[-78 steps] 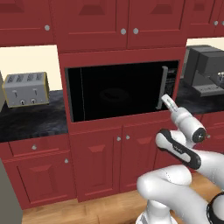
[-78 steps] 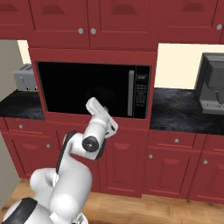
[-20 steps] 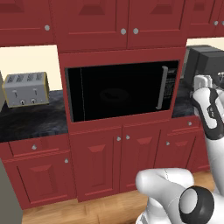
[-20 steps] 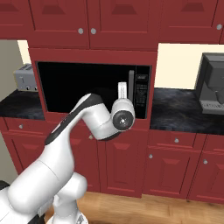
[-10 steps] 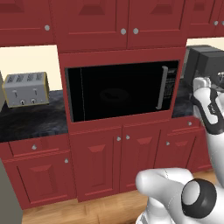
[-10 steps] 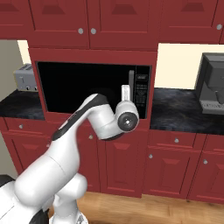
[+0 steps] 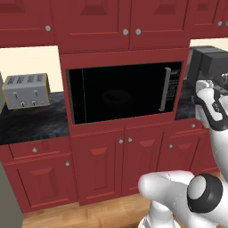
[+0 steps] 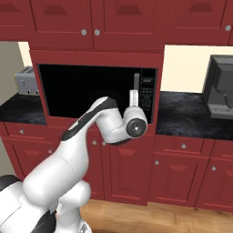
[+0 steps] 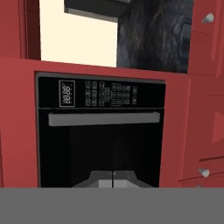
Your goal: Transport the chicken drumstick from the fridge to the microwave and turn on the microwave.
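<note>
The microwave (image 7: 120, 91) is a black built-in box with its dark glass door closed. Its grey handle (image 8: 136, 82) and button panel (image 8: 148, 93) are on its right side. My gripper (image 8: 134, 94) hovers well back from the handle, beside the panel. The rolled hand view shows the panel (image 9: 100, 94) above the handle (image 9: 104, 118), which lies crosswise there. In that view the gripper (image 9: 113, 178) is shut with nothing between its fingers. The chicken drumstick is hidden. The fridge is out of view.
A silver toaster (image 7: 26, 90) stands on the dark counter (image 7: 31, 122) left of the microwave, and a grey coffee machine (image 8: 221, 86) stands on the right. Red cabinet doors are above and below the microwave. A grey panel (image 7: 5, 200) rises at the lower left.
The arm has swung up from low in front of the door to the handle and panel side. In the last second the hand drifted slightly right. The door stayed closed.
</note>
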You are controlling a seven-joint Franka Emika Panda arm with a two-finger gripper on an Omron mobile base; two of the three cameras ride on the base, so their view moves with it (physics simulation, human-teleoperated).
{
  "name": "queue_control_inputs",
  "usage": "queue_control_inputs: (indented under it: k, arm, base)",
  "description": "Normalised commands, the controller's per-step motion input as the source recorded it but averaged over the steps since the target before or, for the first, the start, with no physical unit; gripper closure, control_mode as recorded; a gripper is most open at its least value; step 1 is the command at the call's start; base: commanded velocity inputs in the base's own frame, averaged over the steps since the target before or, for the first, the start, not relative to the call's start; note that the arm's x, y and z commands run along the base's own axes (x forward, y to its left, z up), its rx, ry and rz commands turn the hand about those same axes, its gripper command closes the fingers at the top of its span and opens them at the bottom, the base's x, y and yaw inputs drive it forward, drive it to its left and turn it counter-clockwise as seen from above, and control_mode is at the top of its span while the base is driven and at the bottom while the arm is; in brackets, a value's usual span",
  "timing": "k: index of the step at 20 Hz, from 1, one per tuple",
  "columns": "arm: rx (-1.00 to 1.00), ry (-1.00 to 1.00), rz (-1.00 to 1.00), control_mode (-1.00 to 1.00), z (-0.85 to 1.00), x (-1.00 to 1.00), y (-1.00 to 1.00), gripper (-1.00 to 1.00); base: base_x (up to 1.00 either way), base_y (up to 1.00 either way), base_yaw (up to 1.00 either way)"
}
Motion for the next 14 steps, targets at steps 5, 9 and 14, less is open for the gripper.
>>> queue_control_inputs:
  k: [5,9,14]
  arm:
    - [0.00,0.00,0.00,-1.00,-0.18,0.17,-0.05,1.00]
    - [0.00,0.00,0.00,-1.00,-0.12,0.26,-0.07,1.00]
    - [0.00,0.00,0.00,-1.00,-0.12,0.30,-0.10,1.00]
  base:
    - [0.00,0.00,0.00]
    - [0.00,0.00,0.00]
    - [0.00,0.00,0.00]
